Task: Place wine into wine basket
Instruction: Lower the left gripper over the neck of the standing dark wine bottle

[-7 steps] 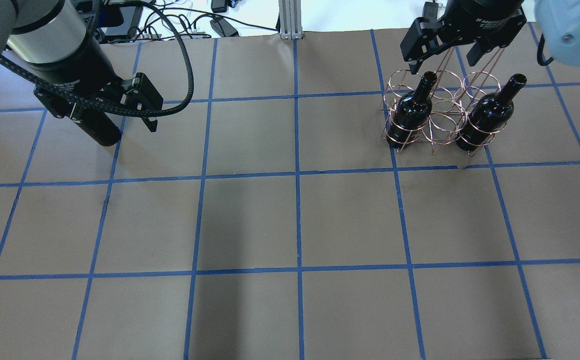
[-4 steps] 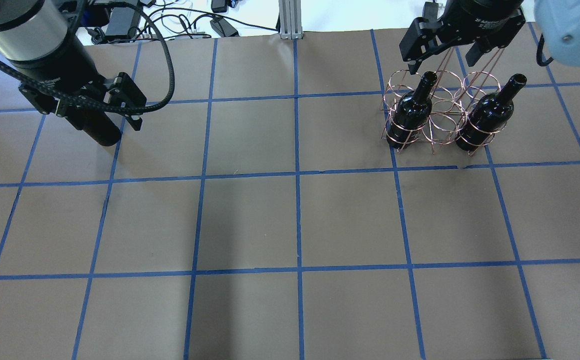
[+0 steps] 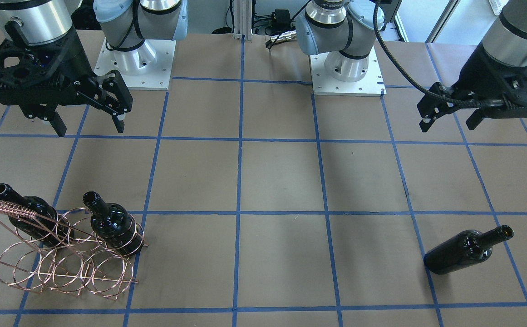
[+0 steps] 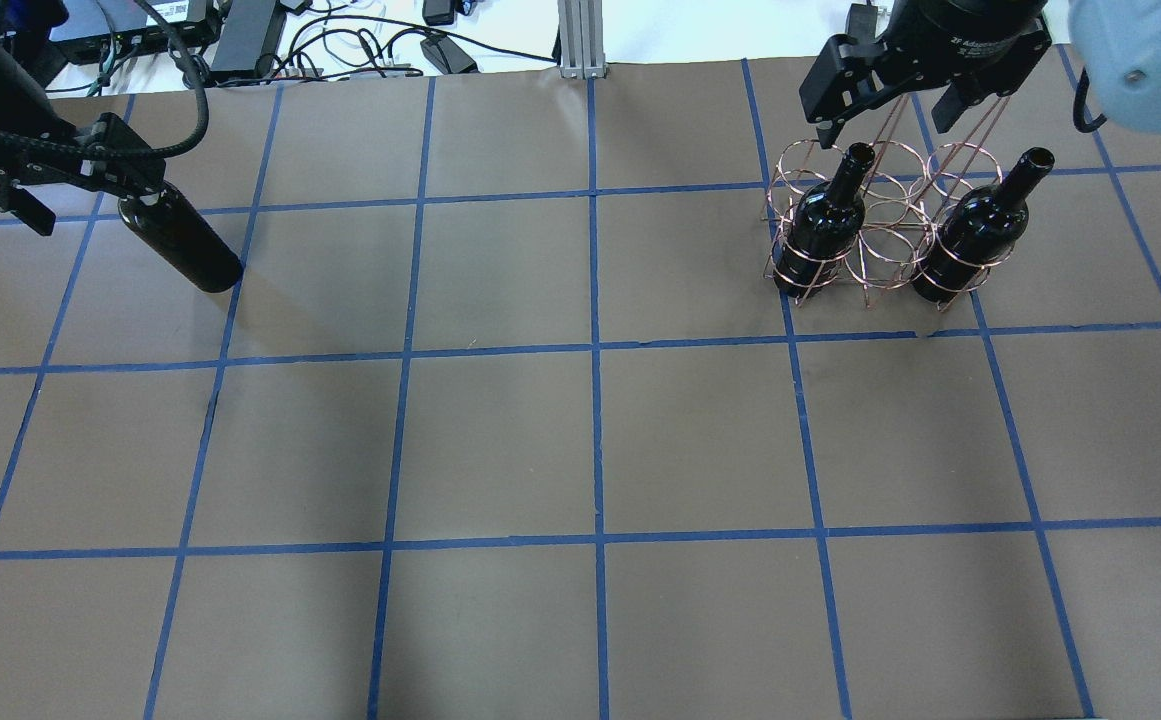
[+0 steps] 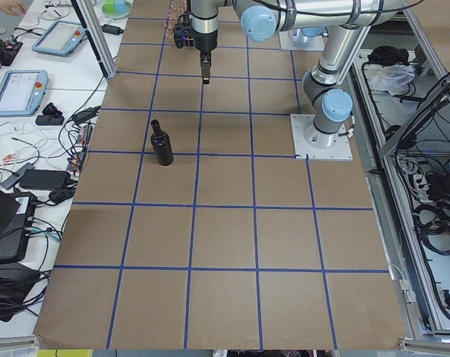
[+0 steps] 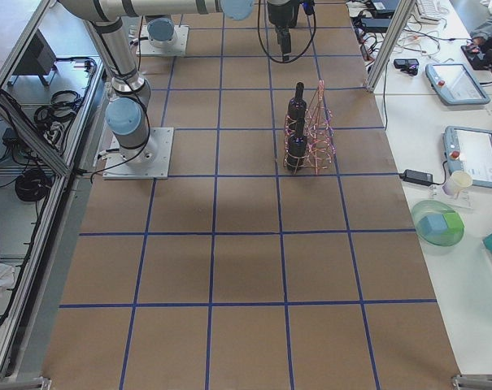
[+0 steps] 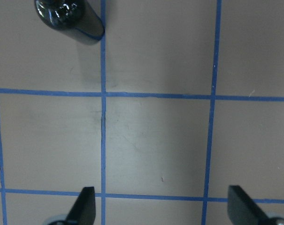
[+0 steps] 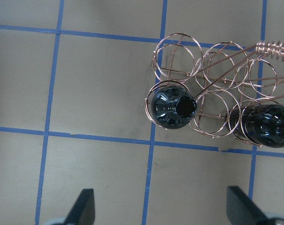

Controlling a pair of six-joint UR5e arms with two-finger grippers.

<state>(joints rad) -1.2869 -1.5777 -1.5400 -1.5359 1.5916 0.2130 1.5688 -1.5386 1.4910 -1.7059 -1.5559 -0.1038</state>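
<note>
A glossy black wine bottle [image 4: 180, 242] stands upright and alone on the table's left side; it also shows in the front view [image 3: 465, 252] and at the top left of the left wrist view [image 7: 69, 18]. My left gripper [image 4: 80, 195] is open and empty, high up, to the left of and behind the bottle. The copper wire wine basket [image 4: 875, 245] stands at the far right with two black bottles [image 4: 820, 232] [image 4: 975, 240] in its outer rings; the middle ring is empty. My right gripper [image 4: 885, 128] hangs open above the basket [image 8: 212, 101].
The table is brown paper with a blue tape grid. Cables and boxes [image 4: 240, 40] lie beyond the far edge. The arm bases [image 3: 347, 72] stand at the robot's side. Tablets and gear [image 5: 20, 89] lie on side benches.
My left gripper has moved left and back, off the lone bottle, which now shows more fully. The right arm, the basket and its bottles have not moved.
</note>
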